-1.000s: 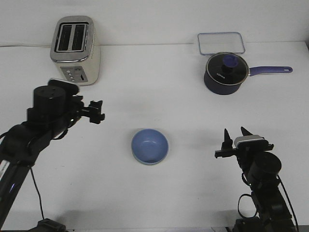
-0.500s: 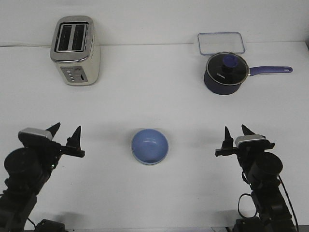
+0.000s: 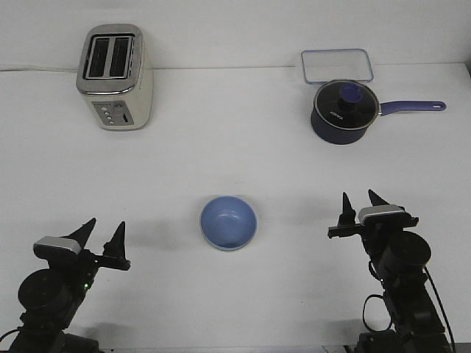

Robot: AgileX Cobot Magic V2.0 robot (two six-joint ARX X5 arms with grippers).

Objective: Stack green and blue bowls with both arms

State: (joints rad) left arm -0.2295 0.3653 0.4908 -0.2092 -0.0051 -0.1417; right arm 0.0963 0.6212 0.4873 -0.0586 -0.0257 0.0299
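Sitting alone near the middle of the white table (image 3: 235, 154) is the light periwinkle-blue matte bowl (image 3: 228, 222), upright, its hollow open to the camera. A thin paler rim shows along its lower edge, which may be the pale mint-green bowl nested underneath, but this view cannot settle that; no separate green bowl is visible anywhere on the table. If the green one is indeed beneath, the stack looks finished.

Both arms are parked low and well clear of the blue bowl, one on each side of it, which fits a resting pose rather than a reach. The left gripper (image 3: 103, 236) sits down and to the left of the bowl with its two dark pointed fingers spread apart and nothing between them. The right gripper (image 3: 361, 204), level with the bowl on its right, also has its fingers parted and empty.

Far behind the bowl to the left stands a cream and chrome two-slot toaster (image 3: 114, 77). Behind it to the right are a dark blue saucepan with glass lid and long handle (image 3: 344, 110) and a clear rectangular lidded container (image 3: 335, 65), touching or just beside the pan. None of these is near enough to the bowl to matter.
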